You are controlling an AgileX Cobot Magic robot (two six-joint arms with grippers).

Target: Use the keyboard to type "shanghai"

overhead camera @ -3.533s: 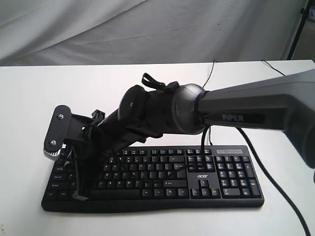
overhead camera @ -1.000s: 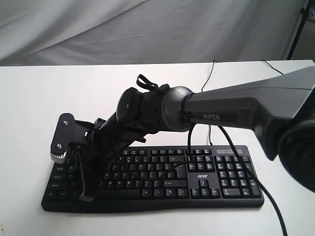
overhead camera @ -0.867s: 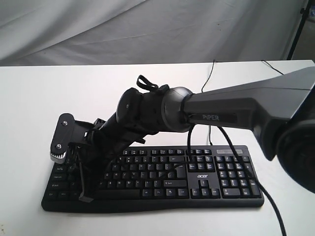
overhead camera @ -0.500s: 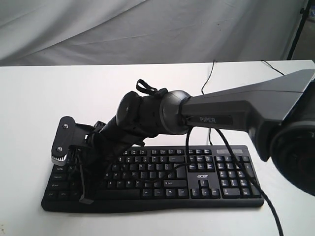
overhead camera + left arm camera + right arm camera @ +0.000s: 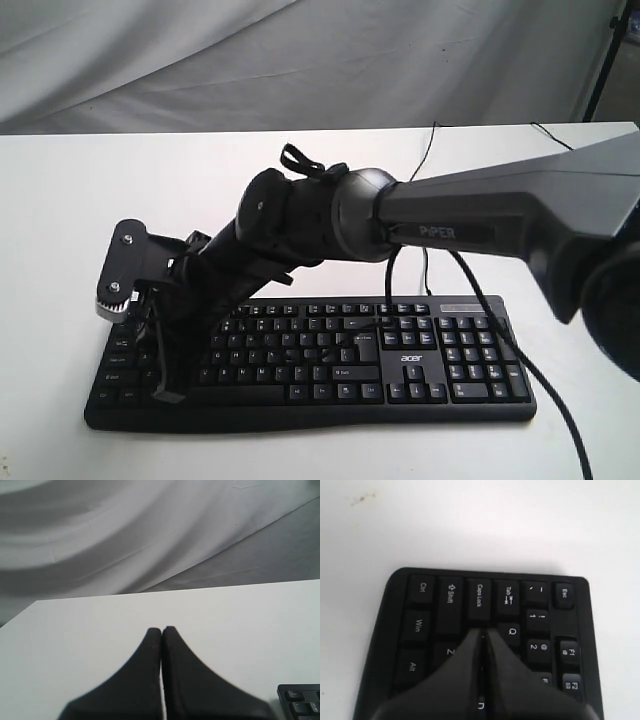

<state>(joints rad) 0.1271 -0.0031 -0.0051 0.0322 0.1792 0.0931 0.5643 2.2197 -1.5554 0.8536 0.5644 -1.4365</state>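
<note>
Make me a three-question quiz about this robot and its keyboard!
1. Where is the right gripper?
A) over the number pad
B) by Caps Lock
C) over the arrow keys

2. What colour is the keyboard?
A) black
B) white
C) red

3. How is the left gripper?
A) wide open
B) holding a cable
C) shut, empty

Answers:
1 B: the right wrist view shows it beside Caps Lock and Q.
2 A: its case and keys are black.
3 C: its fingers meet with nothing between them.
</note>
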